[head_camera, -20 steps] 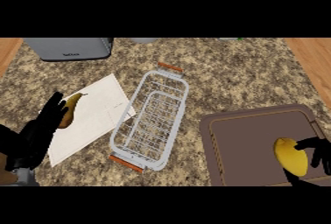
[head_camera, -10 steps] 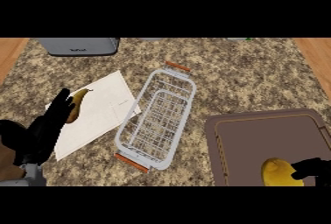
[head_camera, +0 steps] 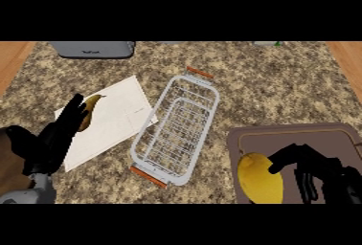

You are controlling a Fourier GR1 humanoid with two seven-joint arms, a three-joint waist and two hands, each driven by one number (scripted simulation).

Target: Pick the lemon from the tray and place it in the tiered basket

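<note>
The left hand shows at the left edge, fingers straight and spread, lying over the corner of a white board; a yellow fruit on that board is partly hidden by the fingers; the wire tiered basket lies just beside the board, at mid-counter; held above the brown tray at the right is the lemon; the right hand curls its fingers round the lemon's right side.
</note>
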